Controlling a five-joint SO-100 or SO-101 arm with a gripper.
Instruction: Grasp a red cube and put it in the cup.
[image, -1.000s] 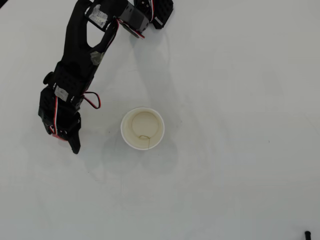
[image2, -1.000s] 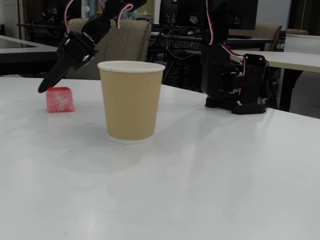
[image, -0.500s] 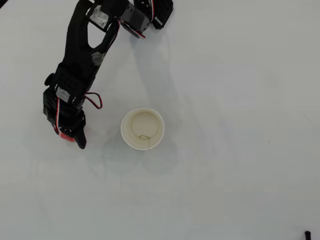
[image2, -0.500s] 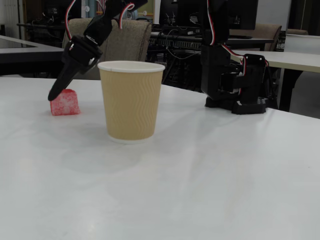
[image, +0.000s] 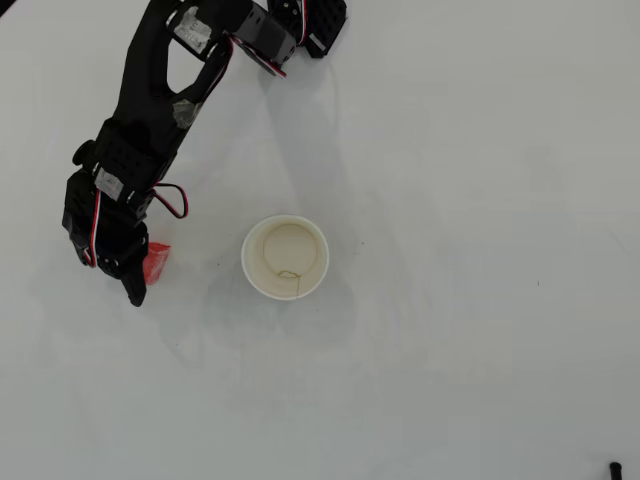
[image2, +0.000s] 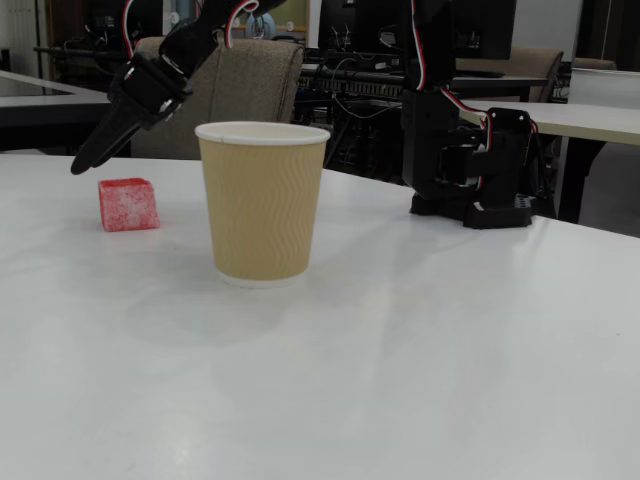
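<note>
The red cube rests on the white worktop, unheld, to the left of the cup in the fixed view and clear of it. The hand hangs above the cube in that view, its dark tip pointing down and to the left, with a visible gap between tip and cube. In the overhead view the hand covers most of the cube, of which only a red sliver shows at the hand's right edge. Whether the fingers are spread or closed cannot be told from either view; nothing is seen gripped. The cup stands upright near the middle of the worktop, its cream interior holding no cube. The arm's base sits behind the cup to the right in the fixed view.
</note>
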